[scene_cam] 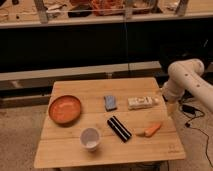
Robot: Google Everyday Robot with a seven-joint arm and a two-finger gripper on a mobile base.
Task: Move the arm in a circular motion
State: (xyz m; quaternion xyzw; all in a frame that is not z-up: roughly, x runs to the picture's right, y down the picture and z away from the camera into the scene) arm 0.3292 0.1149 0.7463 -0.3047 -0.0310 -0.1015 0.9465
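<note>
The arm (186, 80) bends down beside the table's (65, 152) right edge, likely mid-circle. Its gripper (171, 108) points downward, clench or release untellable. A white packet (140, 102) lies just left of it.

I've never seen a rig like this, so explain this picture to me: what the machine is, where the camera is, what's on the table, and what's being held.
The picture is taken from a single camera looking down at the table from in front. Where the camera is mounted isn't known.

The thick cream-white tube on the right is the robot's arm, bent at rounded joints. Its narrow tip is the gripper, the part that grasps things. It hangs at the right edge of the wooden table, and nothing shows in it.

On the table lie an orange bowl, a white cup, a small blue-grey pad, a white packet, a black bar and a small orange object. The arm touches none of them.
</note>
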